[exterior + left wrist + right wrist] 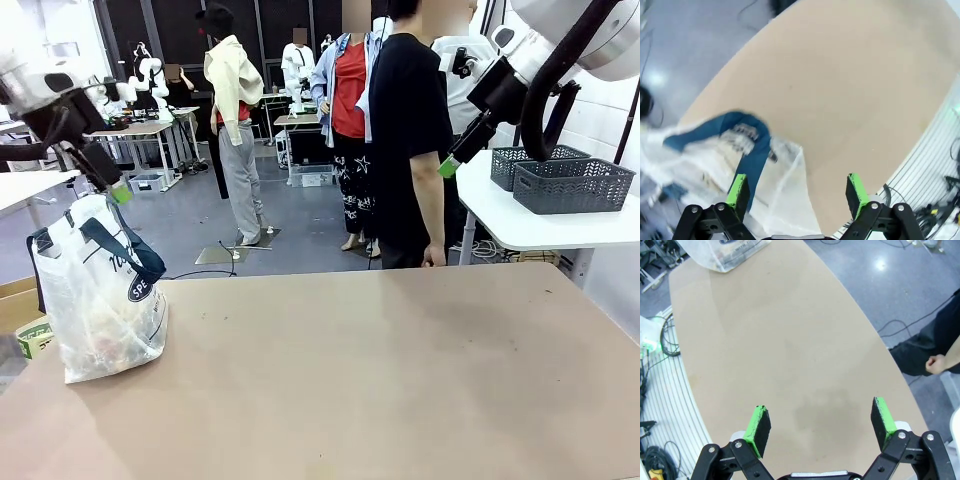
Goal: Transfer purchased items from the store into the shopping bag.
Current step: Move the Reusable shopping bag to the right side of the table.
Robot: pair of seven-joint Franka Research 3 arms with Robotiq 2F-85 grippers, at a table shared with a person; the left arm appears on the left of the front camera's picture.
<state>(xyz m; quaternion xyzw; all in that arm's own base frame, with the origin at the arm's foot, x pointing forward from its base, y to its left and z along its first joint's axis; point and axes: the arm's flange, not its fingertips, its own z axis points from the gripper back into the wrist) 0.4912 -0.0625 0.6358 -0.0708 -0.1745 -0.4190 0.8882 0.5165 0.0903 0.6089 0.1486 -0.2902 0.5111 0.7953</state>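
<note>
The shopping bag (100, 300), clear plastic with navy handles and a round logo, stands at the table's left end. Packs show dimly through its wall as the purchased items (95, 345). My left gripper (122, 193) hangs open just above the bag's mouth; in the left wrist view the gripper (796, 192) has the bag (725, 155) beneath its green pads. My right gripper (447, 167) is raised high at the right, open and empty (822, 422) over bare table. The store (572, 187), a dark grey slotted basket, rests on a white side table at the right; its inside is hidden.
A second grey basket (520, 160) stands behind the first. A person in a black shirt (410, 140) stands at the far edge, one hand (936, 363) hanging by the table. A small green-edged box (33, 337) sits left of the bag. The brown table (380, 380) stretches between.
</note>
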